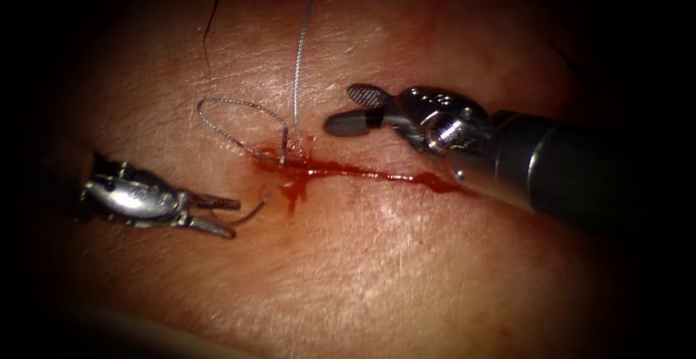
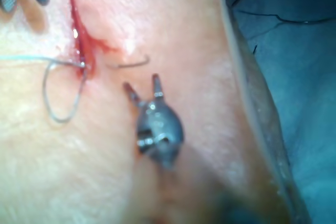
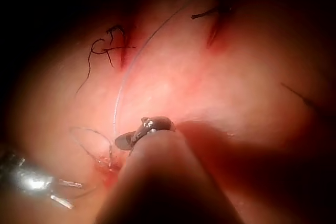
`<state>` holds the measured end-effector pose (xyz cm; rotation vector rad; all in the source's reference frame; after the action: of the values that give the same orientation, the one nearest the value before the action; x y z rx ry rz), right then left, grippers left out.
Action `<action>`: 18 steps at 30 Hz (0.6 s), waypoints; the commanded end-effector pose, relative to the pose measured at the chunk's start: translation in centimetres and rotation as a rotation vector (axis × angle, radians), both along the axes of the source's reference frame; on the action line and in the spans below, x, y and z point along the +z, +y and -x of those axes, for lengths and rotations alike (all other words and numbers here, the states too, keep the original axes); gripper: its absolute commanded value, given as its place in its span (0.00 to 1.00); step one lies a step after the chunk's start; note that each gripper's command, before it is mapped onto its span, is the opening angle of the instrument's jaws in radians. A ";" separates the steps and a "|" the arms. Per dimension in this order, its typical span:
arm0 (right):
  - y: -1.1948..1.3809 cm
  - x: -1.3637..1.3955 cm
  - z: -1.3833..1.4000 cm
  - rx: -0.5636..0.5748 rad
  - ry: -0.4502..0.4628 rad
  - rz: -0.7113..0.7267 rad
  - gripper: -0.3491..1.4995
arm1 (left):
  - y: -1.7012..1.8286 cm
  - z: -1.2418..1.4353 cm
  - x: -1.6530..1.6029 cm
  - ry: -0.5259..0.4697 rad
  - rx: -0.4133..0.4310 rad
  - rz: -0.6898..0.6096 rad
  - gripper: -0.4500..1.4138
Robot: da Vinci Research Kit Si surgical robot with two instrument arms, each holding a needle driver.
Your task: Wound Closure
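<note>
Nearest in the endoscope view lies bare tissue [image 1: 362,272]. Farther in, on the left, the left tool [image 1: 221,214] has its two jaws spread and holds nothing. Just beyond their tips lies the curved needle [image 1: 254,212], a thin arc sticking up out of the tissue, its rear part still in it, and touching neither jaw; the left wrist view shows it [image 2: 128,63] coming out of the skin between the jaws [image 2: 143,87] and the cut. The cut [image 1: 362,172] runs across the middle, lined with red fluid [image 1: 293,185] that also trickles toward the viewer at its left end. At that left end the thread [image 1: 232,116] enters the tissue, forming one loop to the left of the cut's end, and one long strand rises away to the far edge. Beyond the cut on the right, the right tool [image 1: 348,109] hovers with its two jaws spread apart, gripping nothing. Farthest off, dark cut ends of thread [image 1: 210,18] lie on the tissue; the right wrist view shows two older stitched spots [image 3: 113,45] with such ends.
</note>
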<state>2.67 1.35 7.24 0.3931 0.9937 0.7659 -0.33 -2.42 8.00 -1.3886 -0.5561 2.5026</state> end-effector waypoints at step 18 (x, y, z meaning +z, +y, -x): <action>-0.23 -0.14 0.13 -0.099 0.117 0.096 0.91 | -0.01 0.28 -0.29 -0.190 -0.074 0.251 0.60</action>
<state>2.46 1.15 7.04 0.4002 1.1074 0.6067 -0.62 -2.33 7.65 -1.7233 -0.2136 2.4646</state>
